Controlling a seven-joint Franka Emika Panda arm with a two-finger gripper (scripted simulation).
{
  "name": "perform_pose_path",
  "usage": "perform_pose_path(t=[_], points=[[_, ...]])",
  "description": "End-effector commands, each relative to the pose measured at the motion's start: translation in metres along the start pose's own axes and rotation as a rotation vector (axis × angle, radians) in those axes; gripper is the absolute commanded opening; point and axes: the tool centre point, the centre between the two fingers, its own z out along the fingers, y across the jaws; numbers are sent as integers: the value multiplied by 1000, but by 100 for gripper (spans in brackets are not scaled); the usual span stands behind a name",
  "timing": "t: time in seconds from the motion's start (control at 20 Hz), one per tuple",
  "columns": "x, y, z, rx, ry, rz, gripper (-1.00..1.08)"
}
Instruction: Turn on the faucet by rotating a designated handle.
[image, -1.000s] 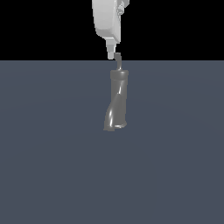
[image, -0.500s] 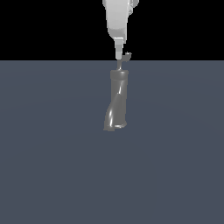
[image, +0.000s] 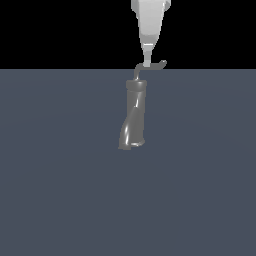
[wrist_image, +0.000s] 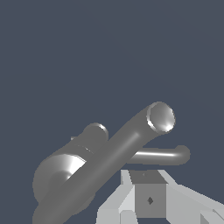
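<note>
The faucet is a glossy grey twisted column standing on the dark floor. On its top sits the handle, a thin bent rod whose upturned tip points to the exterior view's right. My gripper comes down from above, shut, with its narrow tip touching the rod near the middle. In the wrist view the faucet fills the near field as a thick grey tube. There the handle is the thick tube with the round end, left of my gripper. Nothing shows between the fingers.
A flat dark blue-grey floor spreads around the faucet, with a black background above it. No other object shows.
My gripper has moved toward the exterior view's right. The handle has swung with it, and its tip now reaches further right.
</note>
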Motion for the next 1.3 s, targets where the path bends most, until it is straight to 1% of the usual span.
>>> perform_pose_path(t=[0.0,0.35,0.4,0.45,1.25], points=[[33,-9,0,8,5,44,-100],[59,-24,0,8,5,56,-100],[59,-24,0,8,5,56,-100],[18,-22,0,5,-5,-7,-100],[41,-64,0,6,0,25,-100]])
